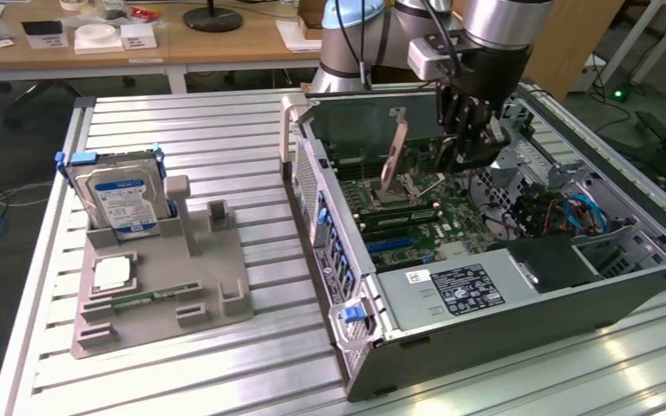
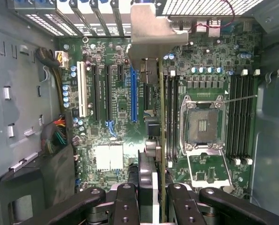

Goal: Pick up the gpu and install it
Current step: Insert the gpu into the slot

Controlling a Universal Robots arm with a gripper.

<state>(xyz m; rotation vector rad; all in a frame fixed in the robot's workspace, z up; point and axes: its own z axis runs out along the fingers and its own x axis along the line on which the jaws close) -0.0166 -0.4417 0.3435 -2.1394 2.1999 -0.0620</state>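
- The fingers [image 2: 126,206] [image 1: 460,117] were closed most of the way and pinched the gpu [image 2: 154,168] [image 1: 432,154] from both faces, one pad on each side of the card.
- The gpu stood on edge between them, inside the open computer case [image 1: 519,329], so from the wrist it showed as a thin line with a dark, bulky part on one face.
- Its metal end bracket [image 2: 151,33] pointed away from the fingers, at the far end of the card, close to the case's slotted rear wall.
- In the exterior view the bracket showed as a pale strip hanging tilted, just beside the fingers on the side of the case's back wall.
- Under the fingers lay the green motherboard [image 2: 111,93].
- The card's edge ran between the long blue slot [image 2: 133,93] on one side of the fingers and the open processor socket [image 2: 204,124] on the other.
- I could not tell whether the card's lower edge touched the board.
- Well apart from the fingers, outside the case on the ribbed metal surface [image 1: 194,130], a grey holder [image 1: 159,286] carried a hard drive [image 1: 125,199] standing upright with a blue-and-white label.
- A slim green memory stick [image 1: 148,299] lay flat on the same holder.
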